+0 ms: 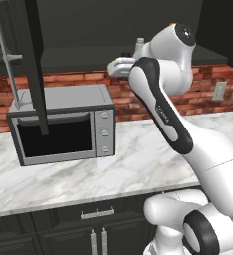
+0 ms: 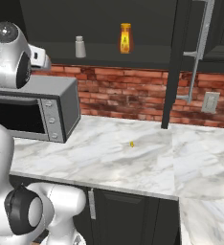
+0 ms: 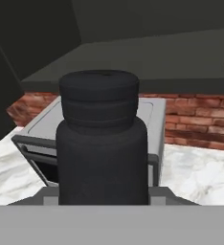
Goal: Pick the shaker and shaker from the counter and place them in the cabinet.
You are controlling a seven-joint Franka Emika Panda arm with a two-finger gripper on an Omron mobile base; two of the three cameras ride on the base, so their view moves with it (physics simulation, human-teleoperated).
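Black shaker [image 3: 102,143] sits upright right in front of the hand cam, prob pinched in the tool (fingers hidden, can't tell for sure), held up at cabinet shelf [image 2: 147,61] height w/ grey shaker [image 2: 79,47] already there beside the orange bottle [image 2: 126,38], above the microwave [image 1: 63,124] on the table [image 2: 123,153].

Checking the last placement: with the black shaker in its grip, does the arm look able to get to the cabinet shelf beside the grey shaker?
Probably yes. The cabinet door stands open, the black shaker is up near shelf height, and bare shelf lies around the grey shaker.
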